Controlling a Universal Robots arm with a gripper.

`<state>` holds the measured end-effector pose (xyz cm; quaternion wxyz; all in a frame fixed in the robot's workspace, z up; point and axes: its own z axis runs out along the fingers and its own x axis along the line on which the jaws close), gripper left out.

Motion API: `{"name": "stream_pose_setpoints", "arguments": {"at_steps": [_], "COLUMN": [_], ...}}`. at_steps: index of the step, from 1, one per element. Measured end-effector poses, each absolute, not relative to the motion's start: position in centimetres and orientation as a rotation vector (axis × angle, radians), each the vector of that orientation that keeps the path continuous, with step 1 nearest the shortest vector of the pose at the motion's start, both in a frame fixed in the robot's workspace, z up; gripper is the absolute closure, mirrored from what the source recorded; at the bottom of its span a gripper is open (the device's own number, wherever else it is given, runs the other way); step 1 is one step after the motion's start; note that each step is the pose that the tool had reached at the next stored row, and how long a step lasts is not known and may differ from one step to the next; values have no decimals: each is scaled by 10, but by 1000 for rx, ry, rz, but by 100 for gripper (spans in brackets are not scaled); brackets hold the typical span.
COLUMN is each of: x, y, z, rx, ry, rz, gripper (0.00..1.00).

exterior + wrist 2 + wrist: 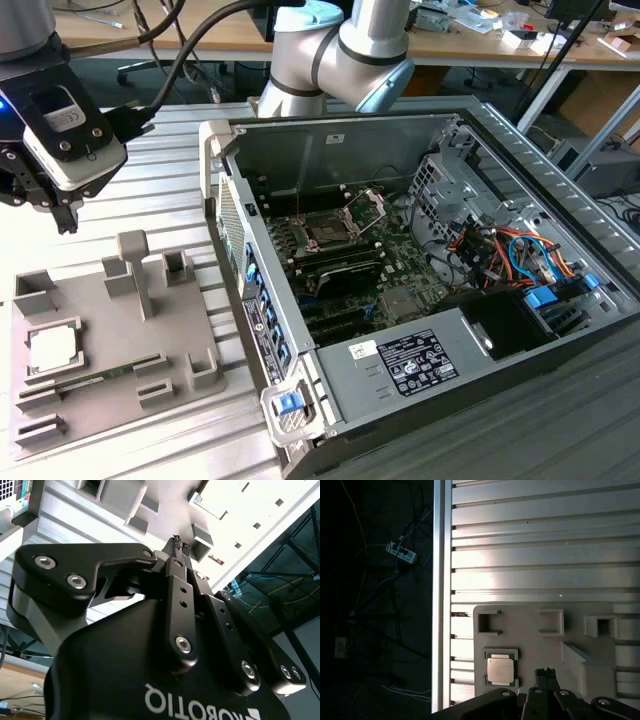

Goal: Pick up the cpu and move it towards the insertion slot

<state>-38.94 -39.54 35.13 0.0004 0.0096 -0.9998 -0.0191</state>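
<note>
claw [546, 671] closed, pointing down, hovering above cpu [500, 671]

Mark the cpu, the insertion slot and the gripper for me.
cpu [500, 671], first wrist view: middle of its silver top.
insertion slot [328, 232], exterior view: centre of the dark socket.
gripper [180, 544], second wrist view: midway between its fingertips.

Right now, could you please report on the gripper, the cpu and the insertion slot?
Gripper shut, empty, over the grey holder. Cpu lying in its holder pocket, ungrasped. Insertion slot, plate open; case wall between it and holder.
</note>
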Motion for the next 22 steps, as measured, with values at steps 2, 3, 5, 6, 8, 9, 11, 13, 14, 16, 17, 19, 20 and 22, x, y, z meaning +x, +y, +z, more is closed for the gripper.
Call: {"name": "stream_pose_setpoints", "arguments": {"at_steps": [2, 3, 5, 6, 8, 9, 11, 13, 14, 16, 17, 19, 20, 22], "x": [-390, -390, -391, -391, -392, -392, -393, -393, -393, -394, -395, -395, -395, -396], "y": [-395, -395, -395, -395, -395, -395, -396, -396, -396, -396, -396, -397, -397, -398], "z": [351, 351, 351, 351, 350, 350, 350, 350, 349, 349, 349, 348, 348, 348], "rx": [30, 30, 30, 30, 30, 30, 30, 30, 30, 30, 30, 30, 30, 30], "ry": [-3140, -3140, -3140, -3140, -3140, -3140, -3140, -3140, -3140, -3140, -3140, -3140, -3140, -3140], "rz": [-60, -60, -60, -60, -60, -60, -60, -60, -60, -60, -60, -60, -60, -60], "gripper": [89, 89, 89, 89, 89, 89, 89, 89, 89, 89, 89, 89, 89, 89]}}
